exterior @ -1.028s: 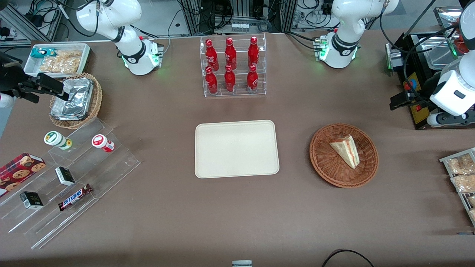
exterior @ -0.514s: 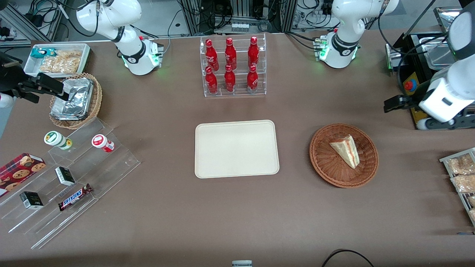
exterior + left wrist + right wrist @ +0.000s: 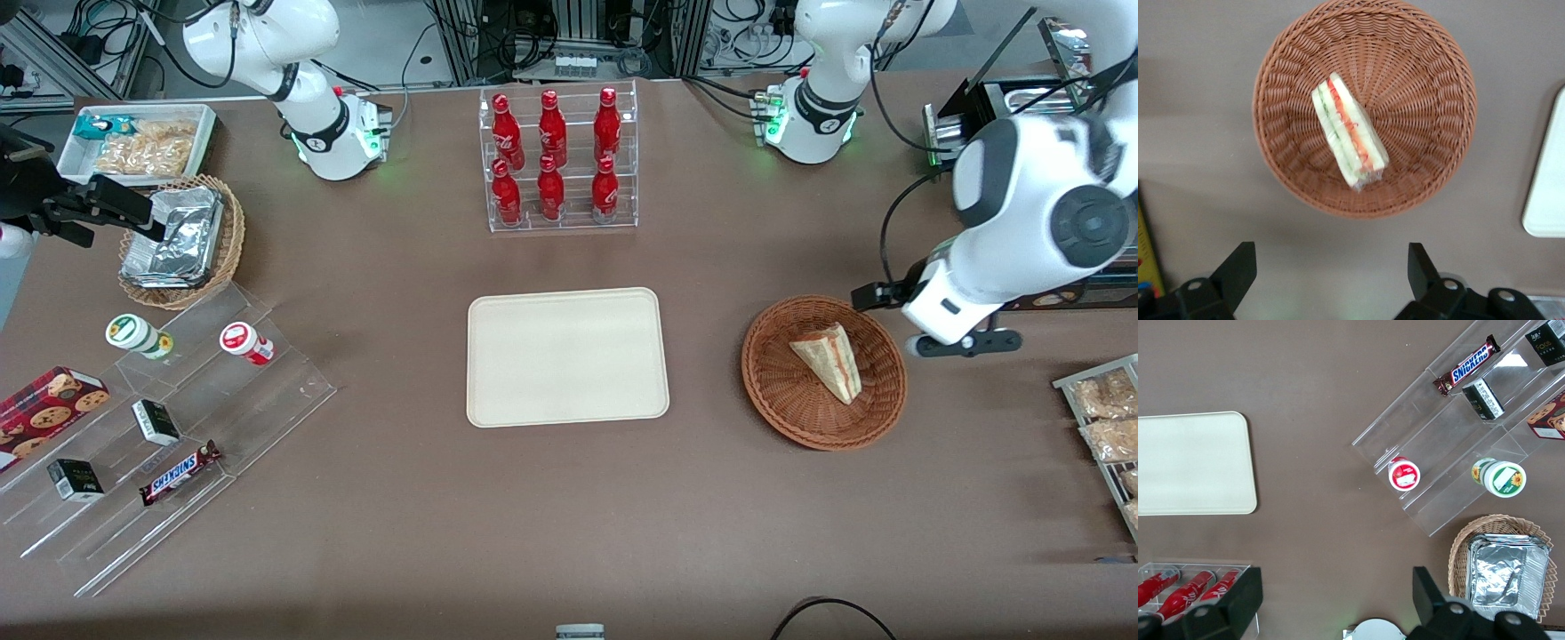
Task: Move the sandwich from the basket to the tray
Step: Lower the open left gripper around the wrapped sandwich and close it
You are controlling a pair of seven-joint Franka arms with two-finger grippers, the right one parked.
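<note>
Sandwich (image 3: 1350,131) below gripper (image 3: 1331,270) (gaping).

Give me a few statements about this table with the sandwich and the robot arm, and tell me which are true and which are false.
1. The sandwich lies in the basket. True.
2. The tray already holds the sandwich. False: nothing lies on the tray.
3. The gripper has its fingers spread apart, with nothing between them. True.
4. The gripper is clamped on the sandwich. False: it hangs above the table beside the basket and touches nothing.
5. The rack of red bottles stands farther from the front camera than the tray. True.
6. The sandwich is wrapped in silver foil. False: its white bread with red and green filling shows.
</note>
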